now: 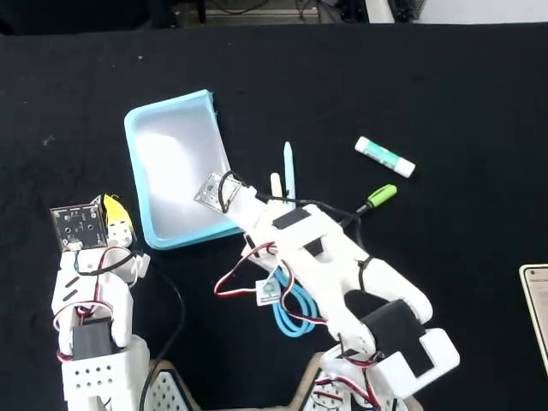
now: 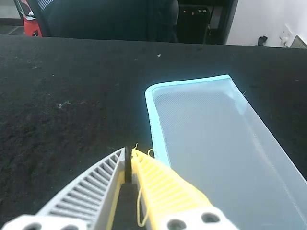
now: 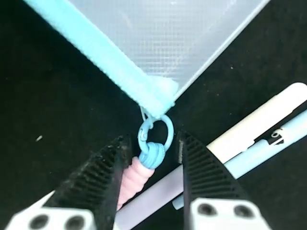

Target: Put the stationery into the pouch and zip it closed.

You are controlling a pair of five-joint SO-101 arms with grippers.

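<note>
Translucent white mesh pouch [image 1: 175,167] [image 2: 216,139] [image 3: 168,33] with a light-blue zip border, flat on the black cloth-covered table [image 1: 445,77], left of centre and in front of both arms. Left gripper [image 1: 117,221] [image 2: 129,155], one grey finger and one yellow, low over the table just beside the pouch's left border, toward its near corner; jaws pressed together, nothing visible between them. Right gripper [image 3: 151,143] at the pouch's near right corner, black ribbed jaws partly open, one on each side of the zip pull [image 3: 154,139], a light-blue ring on a small clasp with a pale pink ribbed charm below it; contact between jaws and zip pull not discernible, nothing clamped. Four pieces of stationery outside the pouch, on the table to its right: slim light-blue pen [image 1: 289,167] [image 3: 273,141] and shorter white pen [image 1: 276,183] [image 3: 261,122], side by side, just beside the same corner of the pouch; green highlighter [image 1: 378,198] farther right, its near end behind the right arm's wiring; white glue stick [image 1: 384,157] with a green label, well apart from the pouch, beyond the green highlighter. Pale-rimmed phone or tablet [image 1: 536,312] at the right edge of the view. Looped blue cable [image 1: 291,315] beneath the right arm [image 1: 342,265].
</note>
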